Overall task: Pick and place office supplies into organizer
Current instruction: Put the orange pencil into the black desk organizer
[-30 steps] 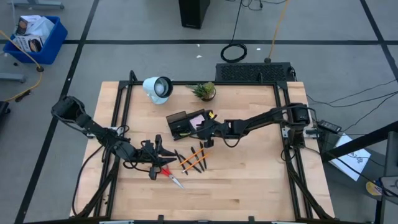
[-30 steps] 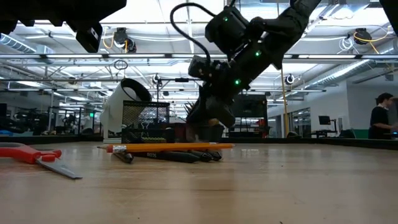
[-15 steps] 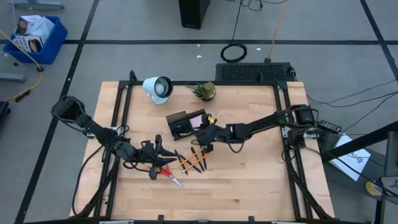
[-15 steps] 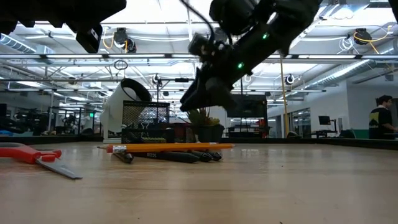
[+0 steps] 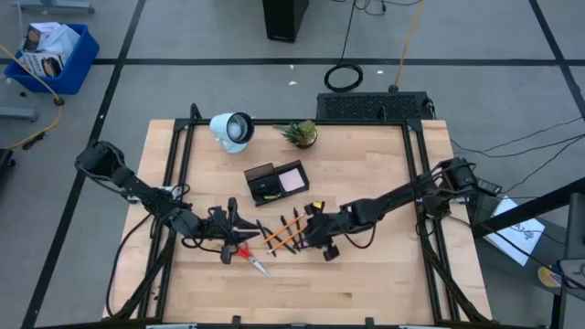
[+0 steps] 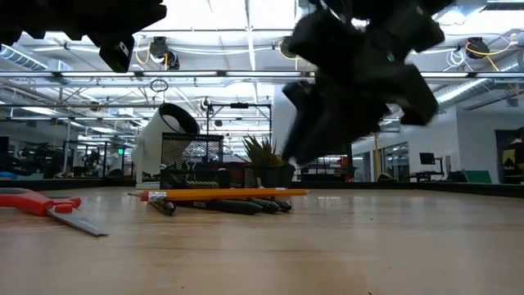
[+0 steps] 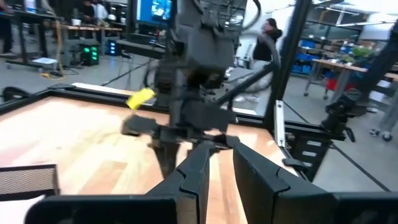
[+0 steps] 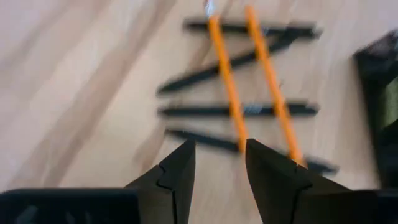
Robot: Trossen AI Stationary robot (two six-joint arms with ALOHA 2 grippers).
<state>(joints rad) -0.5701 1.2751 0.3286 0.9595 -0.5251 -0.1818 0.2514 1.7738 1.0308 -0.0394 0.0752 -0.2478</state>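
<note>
We hang our right gripper (image 8: pixel 216 163), jaws parted and empty, just beside the pens and pencils (image 5: pixel 283 233), which lie crosswise ahead; the nearer pencil (image 8: pixel 227 78) seems to run lengthwise from the jaws, though blurred.

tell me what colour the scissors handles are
Red. The scissors show it best in the high view, lying on the table by the left arm.
</note>
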